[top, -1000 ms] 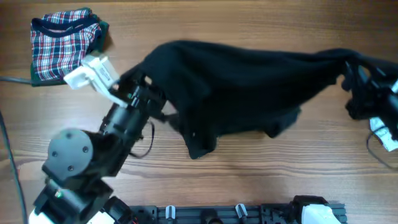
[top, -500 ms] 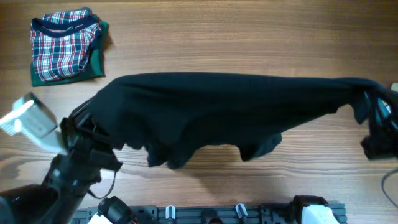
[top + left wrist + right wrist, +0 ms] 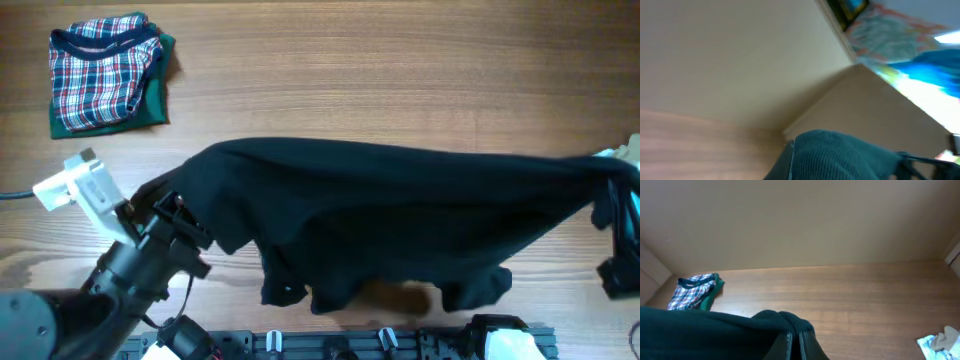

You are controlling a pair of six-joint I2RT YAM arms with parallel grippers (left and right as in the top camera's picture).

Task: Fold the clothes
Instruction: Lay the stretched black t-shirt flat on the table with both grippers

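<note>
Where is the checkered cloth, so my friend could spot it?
On the wooden table, look to the far left corner. The folded plaid garment lies there, apart from the big black shirt. Only it has red, white and blue checks with navy trim.

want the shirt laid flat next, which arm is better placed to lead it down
Left, probably: the left gripper grips the black shirt well inside the table; the right gripper holds its end at the overhead view's right edge.
</note>
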